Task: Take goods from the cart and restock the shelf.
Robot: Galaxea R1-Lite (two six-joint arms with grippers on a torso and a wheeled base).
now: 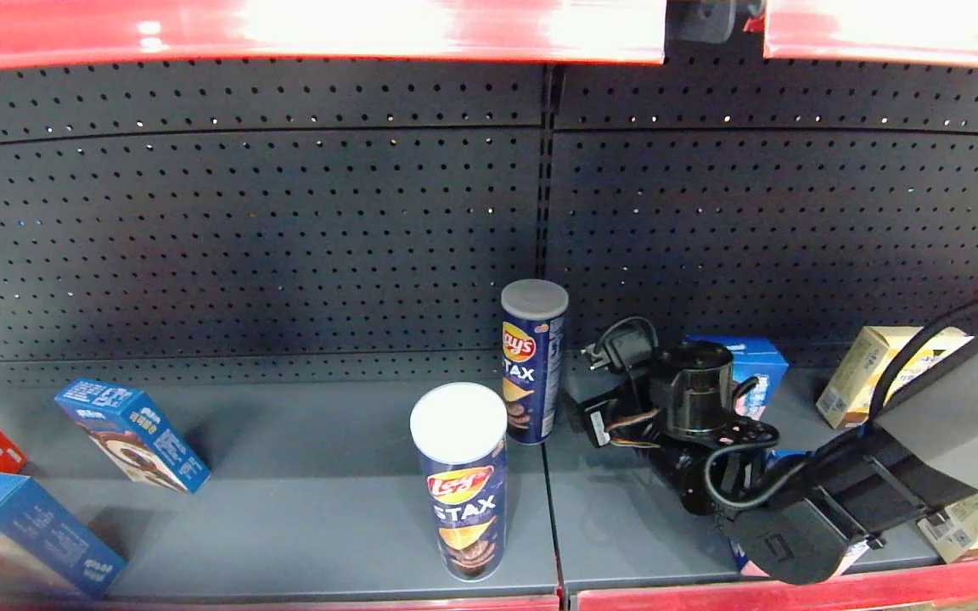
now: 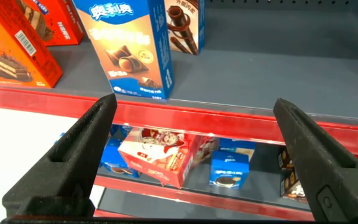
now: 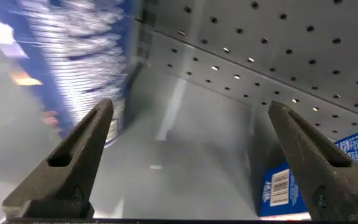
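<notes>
1. The perforated back panel (image 1: 243,229) rises straight behind the rear chip can (image 1: 533,361).
2. The grey shelf (image 1: 285,475) carries the rear chip can, which stands upright far back, close to the panel.
3. The right arm (image 1: 837,501) comes in from the right of the rear chip can, with its wrist just beside the can.
4. The right end effector (image 3: 189,106) is released, its fingers spread wide with nothing between them. A blurred blue can lies close beside one finger.
5. The left end effector (image 2: 194,102) is also released and empty, and it faces a red shelf edge (image 2: 229,121). Its place relative to the rear chip can cannot be told.
6. The front chip can (image 1: 462,484) stands upright in front of the rear chip can and slightly to its left, apart from it.
7. A leaning blue box (image 1: 132,434) sits well to the left of the rear chip can.
8. Another blue carton (image 1: 756,361) stands to the right of the rear chip can, behind the wrist.
9. A tan box (image 1: 858,373) sits farther right of the rear chip can.
</notes>
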